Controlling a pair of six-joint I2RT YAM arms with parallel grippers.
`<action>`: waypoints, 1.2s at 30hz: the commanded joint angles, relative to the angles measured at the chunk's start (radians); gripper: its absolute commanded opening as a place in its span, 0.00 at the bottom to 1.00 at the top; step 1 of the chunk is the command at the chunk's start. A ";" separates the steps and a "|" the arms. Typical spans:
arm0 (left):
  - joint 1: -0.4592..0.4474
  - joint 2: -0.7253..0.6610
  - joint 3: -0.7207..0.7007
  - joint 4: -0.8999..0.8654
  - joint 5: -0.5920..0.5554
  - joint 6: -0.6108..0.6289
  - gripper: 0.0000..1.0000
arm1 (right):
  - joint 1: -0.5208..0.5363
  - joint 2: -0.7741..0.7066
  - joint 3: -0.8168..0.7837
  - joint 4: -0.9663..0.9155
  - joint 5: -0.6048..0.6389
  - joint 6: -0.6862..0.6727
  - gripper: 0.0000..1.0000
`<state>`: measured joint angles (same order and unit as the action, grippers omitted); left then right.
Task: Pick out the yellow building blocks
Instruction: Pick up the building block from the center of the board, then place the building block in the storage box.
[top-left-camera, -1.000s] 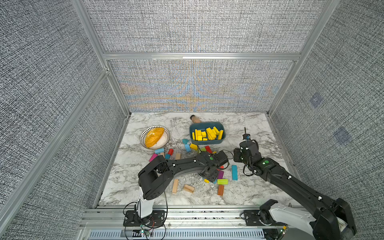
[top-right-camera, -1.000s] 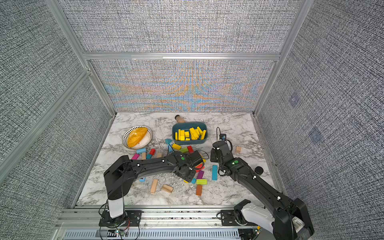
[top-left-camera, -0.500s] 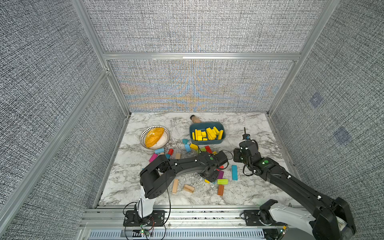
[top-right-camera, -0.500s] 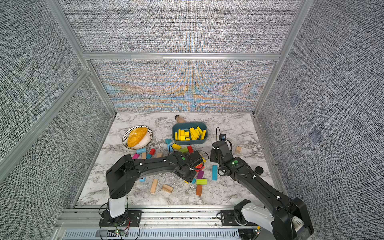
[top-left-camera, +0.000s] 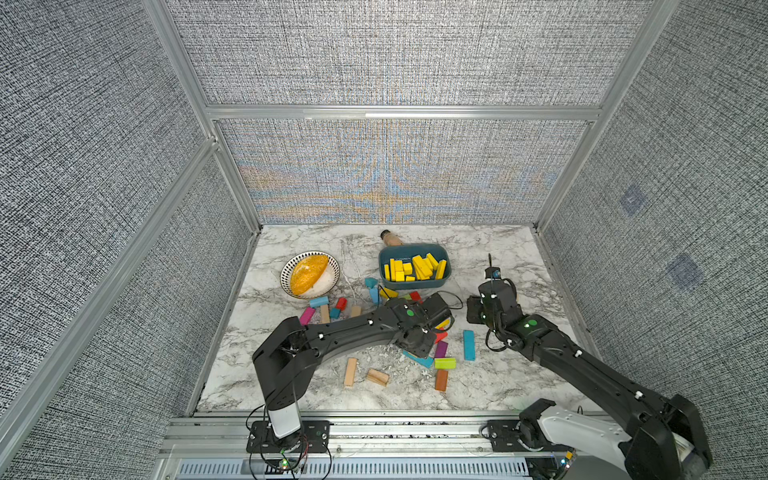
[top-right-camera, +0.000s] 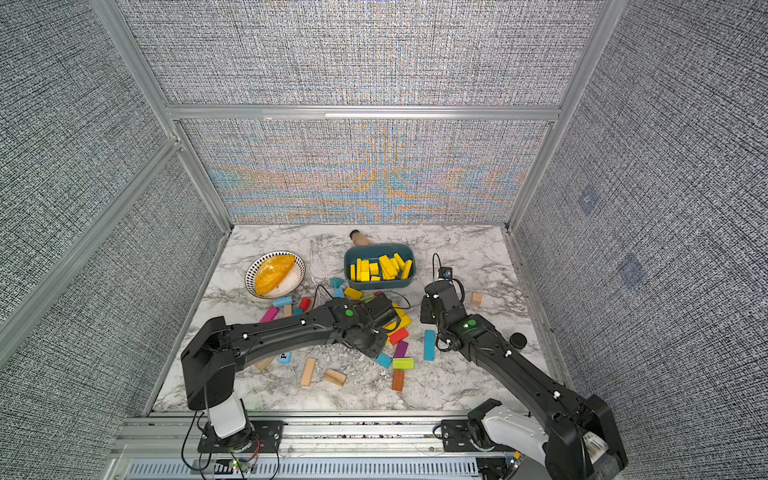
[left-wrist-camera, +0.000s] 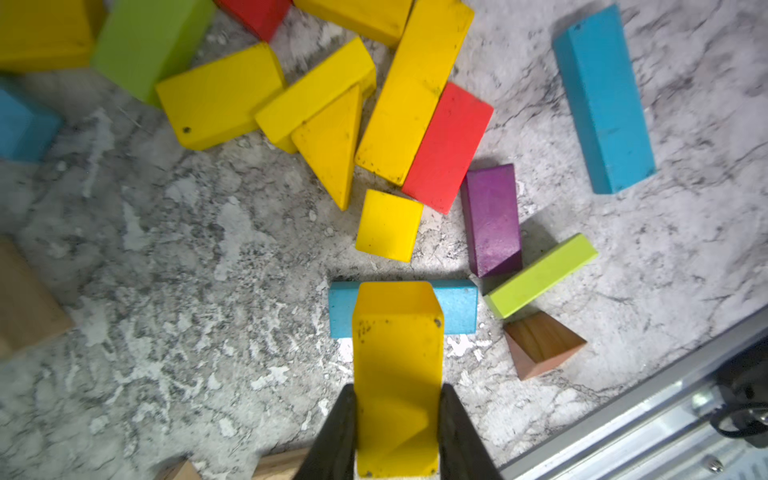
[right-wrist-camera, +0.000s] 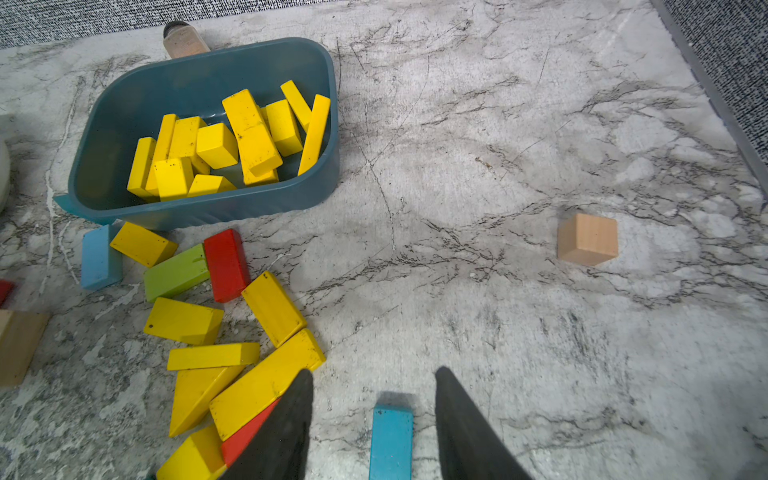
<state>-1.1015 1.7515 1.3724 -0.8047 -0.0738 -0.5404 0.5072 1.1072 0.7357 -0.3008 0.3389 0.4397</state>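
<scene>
Yellow paint, glossy but flecked with black scuffs, on the yellow bar (left-wrist-camera: 397, 365) pinched between the two black tapered fingers of the left gripper (left-wrist-camera: 397, 388). Clamped on its long sides, with clipped corners at the far end. Held over a matte blue bar (left-wrist-camera: 459, 307) lying crosswise on the marble-patterned tabletop (left-wrist-camera: 166, 291), grey-veined with chalky white patches. Contact between the two bars impossible to tell.

Most of the yellow building blocks (right-wrist-camera: 232, 141) heaped in a smooth teal plastic bin (right-wrist-camera: 199, 70) with rounded corners: long slabs and short near-cubes, leaning on one another. More loose yellow blocks (left-wrist-camera: 220, 95) on the marble near the bin: a fat rectangle, a thin slab, a triangular wedge, a long amber-toned bar, a small square-faced piece. Touching that long bar, a red brick (left-wrist-camera: 446, 149). Beside it a purple block (left-wrist-camera: 490, 216), a lime-green bar (left-wrist-camera: 540, 274) and a brown, grained wooden wedge (left-wrist-camera: 540, 345).

Right gripper (right-wrist-camera: 374, 370) open, dark pointed fingers spread wide with nothing held. One end of a long blue bar (right-wrist-camera: 390, 440) seen between them, flat on the marble. Well off to the side, a pale unpainted wooden cube (right-wrist-camera: 587, 239), alone. Behind the bin, a small tan bottle (right-wrist-camera: 183, 39) with a dark cap, partly hidden. In both top views, a round bowl (top-left-camera: 284, 272) with a striped rim, something orange and grainy inside.
</scene>
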 joint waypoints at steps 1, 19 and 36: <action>0.020 -0.031 0.028 -0.043 -0.042 -0.002 0.26 | 0.001 0.006 -0.001 0.036 0.005 0.005 0.49; 0.314 0.279 0.532 -0.011 -0.188 0.188 0.26 | 0.000 0.039 0.018 0.046 -0.013 0.006 0.49; 0.439 0.614 0.790 -0.007 -0.134 0.189 0.26 | -0.008 0.152 0.115 0.041 -0.045 -0.021 0.49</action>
<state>-0.6643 2.3459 2.1448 -0.8066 -0.2249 -0.3416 0.4984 1.2564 0.8478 -0.2687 0.2981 0.4232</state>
